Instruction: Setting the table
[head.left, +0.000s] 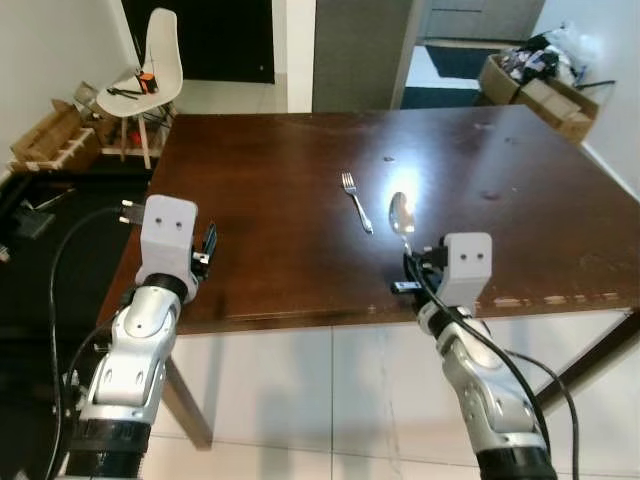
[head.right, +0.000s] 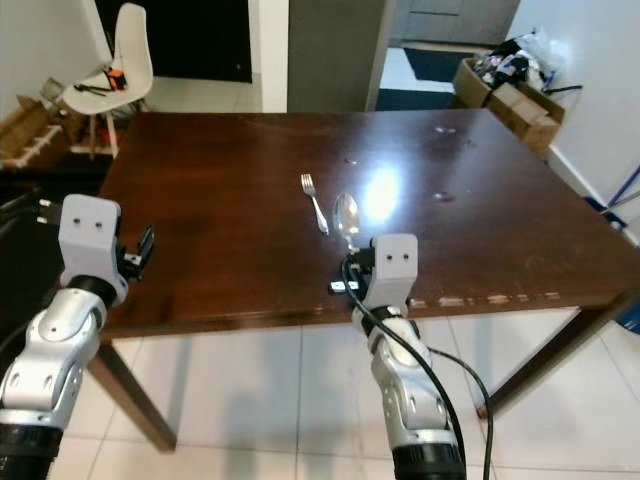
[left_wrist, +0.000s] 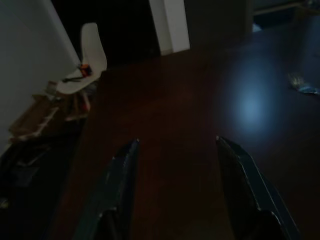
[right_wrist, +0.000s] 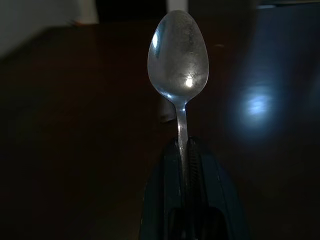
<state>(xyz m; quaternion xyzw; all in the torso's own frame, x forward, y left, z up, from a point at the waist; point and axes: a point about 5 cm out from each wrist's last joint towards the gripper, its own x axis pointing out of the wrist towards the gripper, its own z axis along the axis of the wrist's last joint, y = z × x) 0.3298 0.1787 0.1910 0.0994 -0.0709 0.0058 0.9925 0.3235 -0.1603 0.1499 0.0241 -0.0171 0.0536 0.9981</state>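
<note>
A silver fork (head.left: 356, 202) lies flat near the middle of the dark wooden table (head.left: 270, 170). Just to its right a silver spoon (head.left: 401, 213) stands off the tabletop, bowl pointing away from me. My right gripper (right_wrist: 183, 150) is shut on the spoon's (right_wrist: 178, 55) handle, close to the table's near edge. My left gripper (head.left: 208, 245) hovers over the table's near left corner. In the left wrist view its fingers (left_wrist: 122, 170) stand apart, open, with nothing between them, and the fork (left_wrist: 302, 85) glints far off.
A white chair (head.left: 150, 65) with small items on its seat stands beyond the table's far left corner. Wooden crates (head.left: 50, 140) lie left of it. Cardboard boxes (head.left: 540, 85) crowd the far right. Pale tiled floor (head.left: 330, 390) runs below the near edge.
</note>
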